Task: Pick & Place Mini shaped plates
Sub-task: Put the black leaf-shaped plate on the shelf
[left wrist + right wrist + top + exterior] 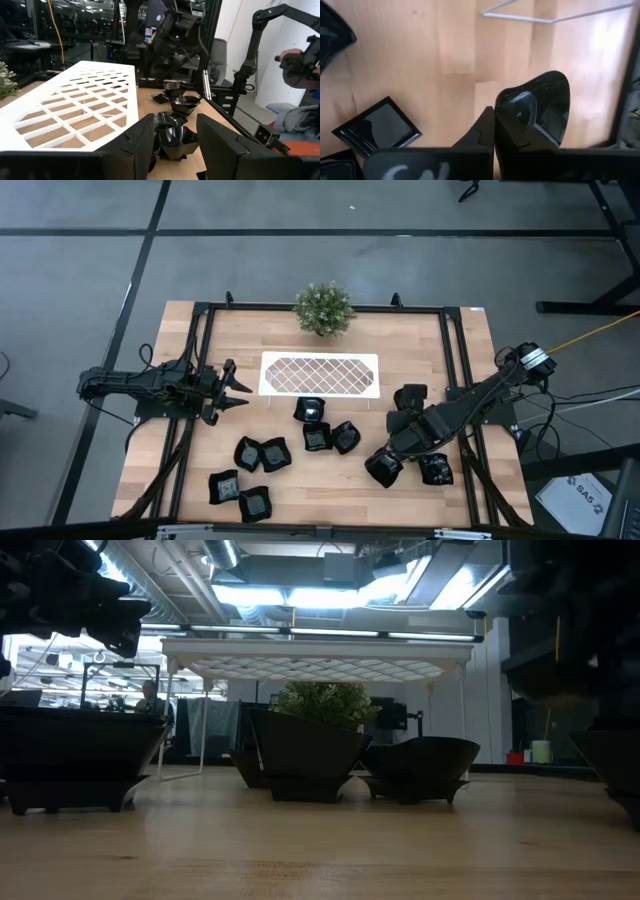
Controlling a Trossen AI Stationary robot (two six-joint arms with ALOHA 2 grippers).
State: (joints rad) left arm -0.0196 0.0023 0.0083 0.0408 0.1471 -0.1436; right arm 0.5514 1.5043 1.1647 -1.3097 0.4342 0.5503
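Right end effector (492, 125) clamped on a mini plate (540, 107), other plates (318, 423) near the white tray (320, 374)

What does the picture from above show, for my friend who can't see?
The right gripper is shut on a mini plate near the table's right edge. The left gripper waits open beside the white tray.

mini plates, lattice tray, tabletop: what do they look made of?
Mini plates: glossy black, sharp light reflections in the right wrist view, so probably glazed ceramic or hard plastic; can't tell which. Lattice tray: matte white frame with open diamond cutouts, likely plastic or painted metal. Tabletop: pale wood, with visible plank joints and grain.
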